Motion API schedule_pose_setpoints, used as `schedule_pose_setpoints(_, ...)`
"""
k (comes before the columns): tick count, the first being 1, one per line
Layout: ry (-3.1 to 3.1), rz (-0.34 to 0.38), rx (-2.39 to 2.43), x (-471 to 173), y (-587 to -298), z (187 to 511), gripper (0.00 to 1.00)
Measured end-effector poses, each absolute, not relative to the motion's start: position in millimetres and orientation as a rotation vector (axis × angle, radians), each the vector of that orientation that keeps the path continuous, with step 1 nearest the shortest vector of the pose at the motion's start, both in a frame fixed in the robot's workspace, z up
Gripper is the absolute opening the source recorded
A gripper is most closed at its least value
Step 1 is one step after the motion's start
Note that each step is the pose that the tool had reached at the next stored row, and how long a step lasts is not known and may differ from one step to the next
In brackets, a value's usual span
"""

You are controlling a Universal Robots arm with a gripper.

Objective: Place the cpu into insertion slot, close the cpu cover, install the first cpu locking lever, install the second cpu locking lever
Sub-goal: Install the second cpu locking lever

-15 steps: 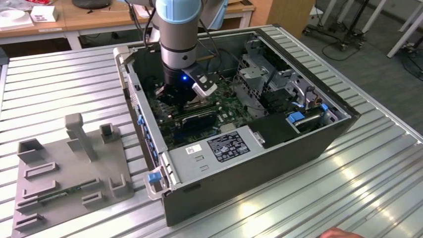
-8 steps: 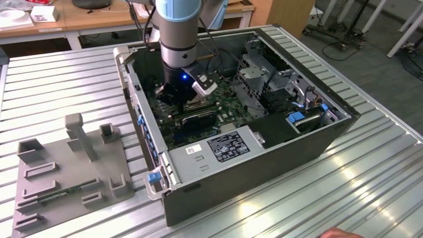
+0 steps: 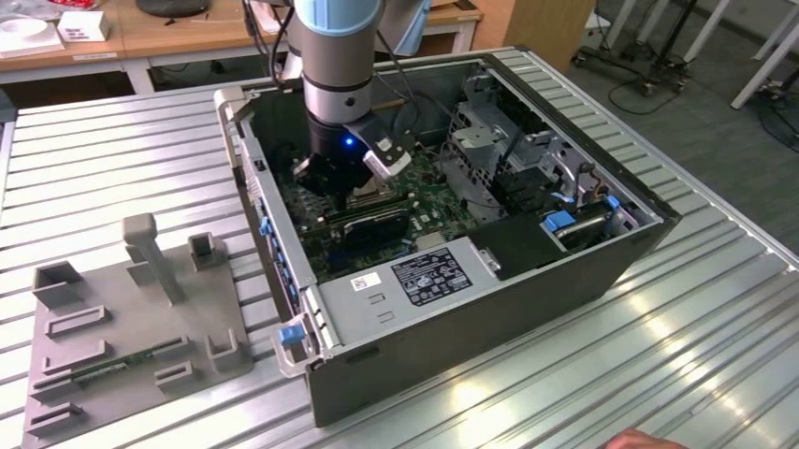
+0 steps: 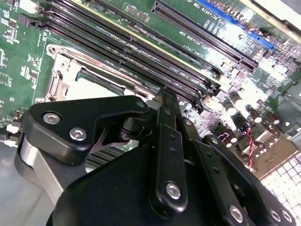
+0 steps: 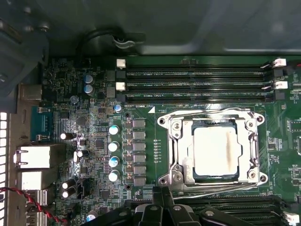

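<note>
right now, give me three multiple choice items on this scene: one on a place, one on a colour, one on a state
1. Where is the cpu?
A. on the grey tray outside the case
B. in the socket on the motherboard
C. held above the case

2. What colour is the motherboard?
A. green
B. red
C. white

3. How does the cpu cover lie?
A. standing upright on its hinge
B. removed and lying on the table
C. down flat around the cpu

Answers:
1 B, the first wrist view shows the pale chip seated in the socket.
2 A, the board is green in both wrist views.
3 C, the metal frame lies flat, with the chip showing through its open centre.
</note>
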State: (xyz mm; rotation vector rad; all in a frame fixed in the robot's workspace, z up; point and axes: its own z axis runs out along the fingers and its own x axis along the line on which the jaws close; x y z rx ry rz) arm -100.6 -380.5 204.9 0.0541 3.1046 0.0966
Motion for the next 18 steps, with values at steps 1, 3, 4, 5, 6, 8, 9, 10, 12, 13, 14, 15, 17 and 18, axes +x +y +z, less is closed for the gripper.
schedule_pose_setpoints(1,3.105,0.099,0.054,-100.6,-380.5,205.0,0.11)
schedule_pose_setpoints(3,3.105,0.105,0.054,-100.6,-380.5,205.1,0.11)
schedule_pose_setpoints(4,3.104,0.109,0.054,-100.6,-380.5,205.1,0.11)
schedule_pose_setpoints(5,3.104,0.112,0.054,-100.6,-380.4,205.0,0.11)
schedule_pose_setpoints(6,3.104,0.112,0.054,-100.6,-380.4,204.7,0.11)
schedule_pose_setpoints(8,3.104,0.113,0.054,-100.6,-380.5,203.9,0.11)
schedule_pose_setpoints(9,3.104,0.113,0.054,-100.6,-380.5,203.3,0.11)
schedule_pose_setpoints(10,3.104,0.114,0.054,-100.6,-380.5,202.7,0.11)
schedule_pose_setpoints(12,3.104,0.118,0.054,-100.6,-380.5,201.8,0.11)
schedule_pose_setpoints(13,3.104,0.122,0.054,-100.7,-380.5,201.3,0.11)
schedule_pose_setpoints(14,3.104,0.125,0.055,-100.6,-380.5,200.9,0.11)
schedule_pose_setpoints(15,3.104,0.129,0.055,-100.6,-380.5,200.7,0.11)
schedule_pose_setpoints(17,3.104,0.138,0.055,-100.6,-380.4,200.4,0.11)
schedule_pose_setpoints(18,3.104,0.143,0.055,-100.6,-380.4,200.4,0.11)
